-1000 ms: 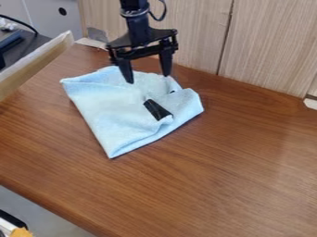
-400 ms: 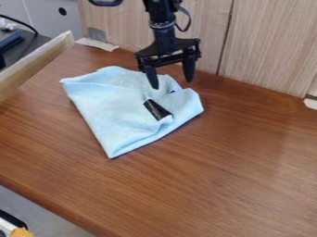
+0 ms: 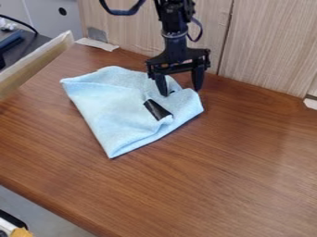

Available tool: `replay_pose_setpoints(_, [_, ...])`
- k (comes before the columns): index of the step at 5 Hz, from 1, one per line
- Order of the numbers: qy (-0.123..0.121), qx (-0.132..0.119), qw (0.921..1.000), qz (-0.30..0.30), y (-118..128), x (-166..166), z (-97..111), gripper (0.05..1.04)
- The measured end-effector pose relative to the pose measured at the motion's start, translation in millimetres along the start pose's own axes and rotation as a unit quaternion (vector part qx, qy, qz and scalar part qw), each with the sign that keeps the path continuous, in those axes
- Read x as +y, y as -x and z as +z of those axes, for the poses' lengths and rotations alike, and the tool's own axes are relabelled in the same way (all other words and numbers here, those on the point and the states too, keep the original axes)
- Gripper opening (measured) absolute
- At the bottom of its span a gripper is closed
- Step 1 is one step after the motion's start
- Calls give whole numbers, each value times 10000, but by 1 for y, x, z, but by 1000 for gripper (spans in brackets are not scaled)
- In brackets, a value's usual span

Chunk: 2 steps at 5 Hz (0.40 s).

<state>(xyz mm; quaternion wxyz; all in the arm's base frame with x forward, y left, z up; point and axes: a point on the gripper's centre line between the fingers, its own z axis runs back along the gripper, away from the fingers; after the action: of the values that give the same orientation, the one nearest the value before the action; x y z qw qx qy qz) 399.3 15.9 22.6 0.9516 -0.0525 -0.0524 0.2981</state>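
The black gripper [image 3: 180, 92] hangs open at the back right corner of the light blue cloth [image 3: 114, 118], its two fingers apart with nothing visible between them but part of the cloth's edge. Whether the fingertips touch the cloth I cannot tell. The cloth lies partly folded on the brown wooden table [image 3: 235, 171], with a pointed corner toward the front. A black object [image 3: 157, 109] shows on the cloth, just below and left of the gripper, partly covered by a fold.
Wood-grain panels [image 3: 266, 46] stand along the table's back edge. A pale wooden board [image 3: 37, 60] rises at the left, with dark equipment [image 3: 9, 44] behind it. White tape [image 3: 97, 44] lies at the back left. An orange item [image 3: 21, 232] shows at the bottom left corner.
The gripper has moved right and slightly down, from above the cloth's back part to its back right corner. It has stayed open. The cloth and black object have not moved.
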Motion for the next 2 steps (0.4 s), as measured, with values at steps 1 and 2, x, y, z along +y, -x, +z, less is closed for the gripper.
replay_pose_setpoints(1, [-107, -145, 9998, 45, -2, 4, -2, 664])
replay_pose_setpoints(2, [-175, -185, 9996, 84, -1, 8, -6, 367])
